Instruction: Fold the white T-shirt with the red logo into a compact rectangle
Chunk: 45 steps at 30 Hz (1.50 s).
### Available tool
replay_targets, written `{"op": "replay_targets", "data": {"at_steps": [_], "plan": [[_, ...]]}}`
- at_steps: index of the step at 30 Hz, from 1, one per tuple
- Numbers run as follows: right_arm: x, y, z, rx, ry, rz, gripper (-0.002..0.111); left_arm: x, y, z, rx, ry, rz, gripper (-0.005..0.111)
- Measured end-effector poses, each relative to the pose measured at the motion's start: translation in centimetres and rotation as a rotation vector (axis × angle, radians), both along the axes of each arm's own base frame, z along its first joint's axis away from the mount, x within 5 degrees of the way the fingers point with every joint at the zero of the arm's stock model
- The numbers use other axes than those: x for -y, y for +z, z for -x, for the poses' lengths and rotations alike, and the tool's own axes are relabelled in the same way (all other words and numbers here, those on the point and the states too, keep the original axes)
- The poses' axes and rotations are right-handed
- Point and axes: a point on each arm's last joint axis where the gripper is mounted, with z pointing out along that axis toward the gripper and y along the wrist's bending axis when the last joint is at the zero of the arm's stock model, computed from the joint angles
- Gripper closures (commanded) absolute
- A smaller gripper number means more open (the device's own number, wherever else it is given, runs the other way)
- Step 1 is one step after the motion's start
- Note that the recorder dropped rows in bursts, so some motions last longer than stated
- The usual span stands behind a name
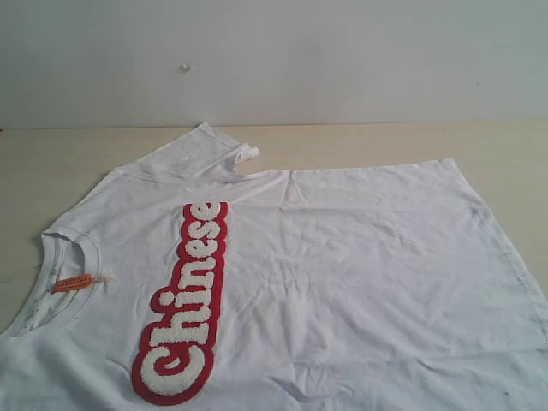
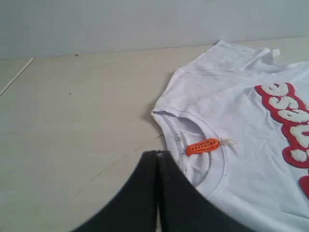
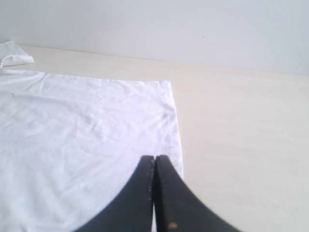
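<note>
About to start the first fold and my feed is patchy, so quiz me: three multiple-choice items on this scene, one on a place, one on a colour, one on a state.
1. The orange neck tag sits: A at the collar; B on a sleeve; C at the hem.
2. The logo patch behind its white letters is: A blue; B red; C green.
3. The left hand and right hand are: A wide open; B shut; C clamped on a sleeve.

Answers: 1 A, the tag lies just inside the neck opening of the white T-shirt. 2 B, red surrounds the letters. 3 B, each wrist view shows fingers pressed together with nothing between them.
</note>
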Motion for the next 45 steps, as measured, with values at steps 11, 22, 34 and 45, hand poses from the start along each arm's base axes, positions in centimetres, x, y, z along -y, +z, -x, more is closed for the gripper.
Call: {"op": "replay_targets", "data": {"at_steps": [11, 22, 34, 45], "plan": [[0.0, 0.8, -0.2, 0.084, 0.006, 0.047, 0.108, 0.0, 0.1, 0.0, 0.013, 0.001, -0.011, 0.107], [-0.1, 3.3, -0.3, 0.366, 0.013, 0.061, 0.108, 0.1, 3.8, -0.3, 0.436, -0.011, 0.042, 0.107], [-0.4, 7.2, 0.9, 0.83, 0.063, -0.174, 0.108, 0.4, 7.3, 1.0, 0.771, -0.115, 0.545, 0.107], [-0.8, 12.9, 2.9, 0.957, 0.128, -0.229, 0.108, 0.8, 13.7, 1.3, 0.854, -0.182, 0.491, 0.107]]}}
